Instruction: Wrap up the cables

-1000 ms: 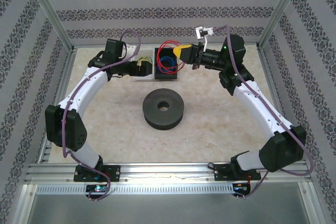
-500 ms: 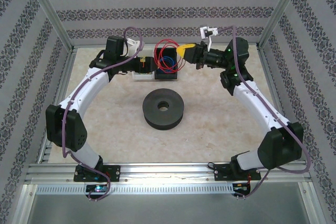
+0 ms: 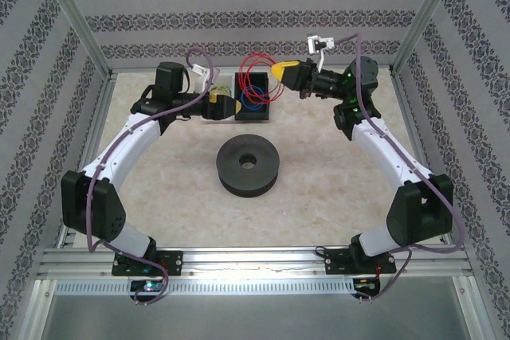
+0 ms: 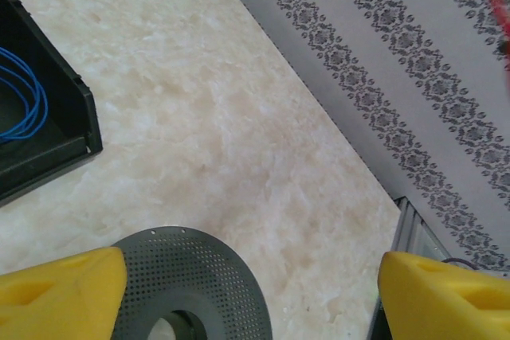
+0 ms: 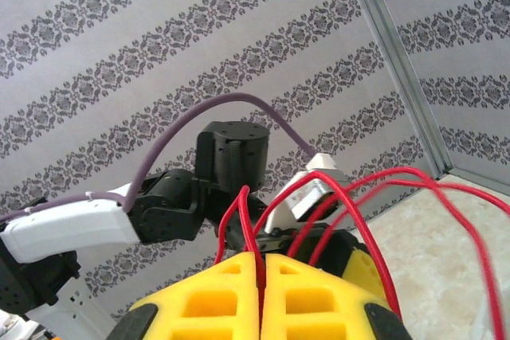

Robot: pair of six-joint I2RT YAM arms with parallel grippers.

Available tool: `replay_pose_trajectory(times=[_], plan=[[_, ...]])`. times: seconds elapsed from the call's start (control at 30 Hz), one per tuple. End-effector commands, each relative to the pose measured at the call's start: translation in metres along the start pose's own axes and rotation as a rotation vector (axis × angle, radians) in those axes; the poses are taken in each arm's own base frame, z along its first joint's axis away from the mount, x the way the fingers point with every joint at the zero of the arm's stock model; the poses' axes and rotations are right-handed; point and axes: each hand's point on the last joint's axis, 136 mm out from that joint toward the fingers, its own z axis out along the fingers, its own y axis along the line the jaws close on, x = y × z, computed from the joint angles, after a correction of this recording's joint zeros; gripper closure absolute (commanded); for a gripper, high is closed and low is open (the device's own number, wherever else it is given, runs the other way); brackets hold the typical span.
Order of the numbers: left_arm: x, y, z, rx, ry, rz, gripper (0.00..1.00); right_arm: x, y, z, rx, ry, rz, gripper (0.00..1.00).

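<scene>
The cables are one thin red wire hanging in loose loops above the black bin. My right gripper is at the back of the table, just right of the bin, shut on the wire. In the right wrist view its yellow fingers press together on a red strand, and more loops arch over them. My left gripper is just left of the bin. Its yellow fingertips stand wide apart, open, with nothing between them.
A black spool lies flat in the middle of the table; its perforated grey face shows under the left gripper. The bin holds a blue wire coil. Patterned walls and aluminium posts enclose the table.
My right gripper has moved only a little, keeping the red loops above the bin. The left arm has swung, bringing its gripper closer to the bin.
</scene>
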Motion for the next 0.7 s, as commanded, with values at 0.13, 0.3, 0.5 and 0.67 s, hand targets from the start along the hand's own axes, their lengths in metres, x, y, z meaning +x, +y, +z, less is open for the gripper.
replay_pose_trajectory(times=[0.13, 0.3, 0.5, 0.67], plan=[[-0.01, -0.028, -0.014, 0.083, -0.053, 0.114, 0.23, 0.0, -0.016, 0.003, -0.02, -0.019, -0.001, 1.0], [-0.017, -0.034, -0.014, 0.117, -0.076, 0.13, 0.23, 0.004, -0.02, 0.008, -0.037, -0.014, 0.015, 1.0], [-0.017, -0.021, -0.008, 0.088, -0.073, 0.113, 0.29, 0.009, -0.018, 0.013, -0.063, -0.004, 0.021, 1.0], [-0.017, -0.018, -0.005, 0.089, -0.076, 0.106, 0.31, 0.011, -0.016, 0.015, -0.076, 0.005, 0.025, 1.0]])
